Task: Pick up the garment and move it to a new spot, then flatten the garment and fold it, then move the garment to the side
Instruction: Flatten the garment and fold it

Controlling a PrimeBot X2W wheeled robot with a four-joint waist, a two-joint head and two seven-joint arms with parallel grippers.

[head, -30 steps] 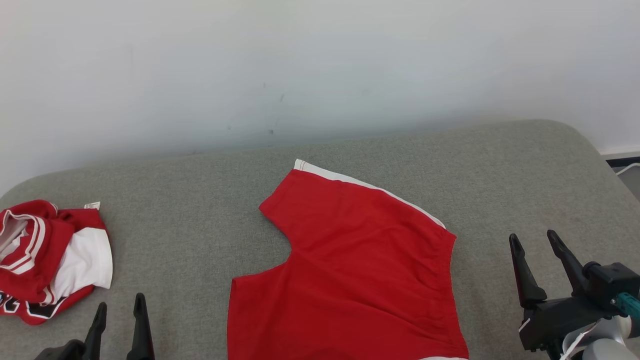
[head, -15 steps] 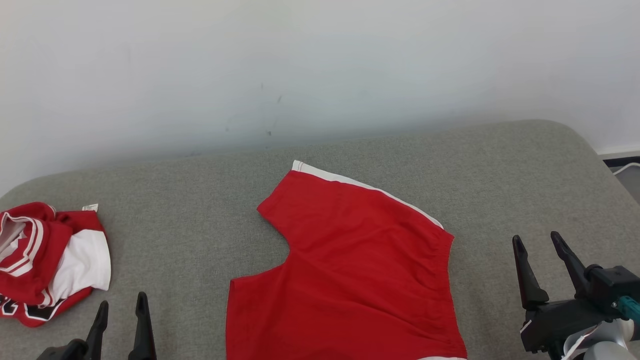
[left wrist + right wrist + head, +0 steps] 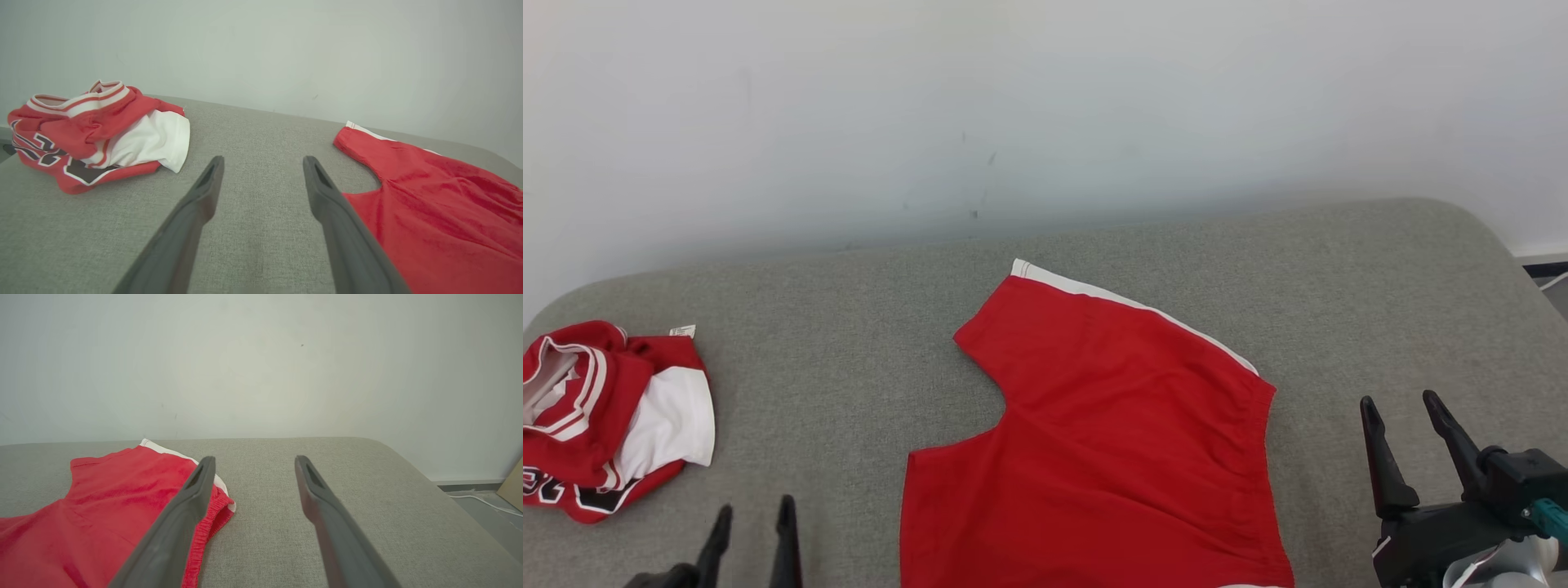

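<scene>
- Head view puts the red shorts (image 3: 1094,457) spread out near the middle of the grey counter (image 3: 849,310). One leg points toward the wall (image 3: 1045,106), and the lower part runs off that view's bottom edge.
- The left pincer (image 3: 754,506) hangs just left of the shorts and the right pincer (image 3: 1398,400) just right of the waistband. Both stand wide apart with nothing between their fingers.
- Progress, as I judge it: the shorts look placed and mostly flattened — only soft ripples show — while the fold and the move to the side are not yet done.
- A crumpled red-and-white jersey (image 3: 605,416) sits well apart at the counter's left end; I cannot tell whether it belongs to the task.
- The shorts are a thin matte knit with a white side stripe, a gathered elastic waistband and a curved notch between the legs.
- The counter is coarse woven fabric — padded-looking, with rounded corners.
</scene>
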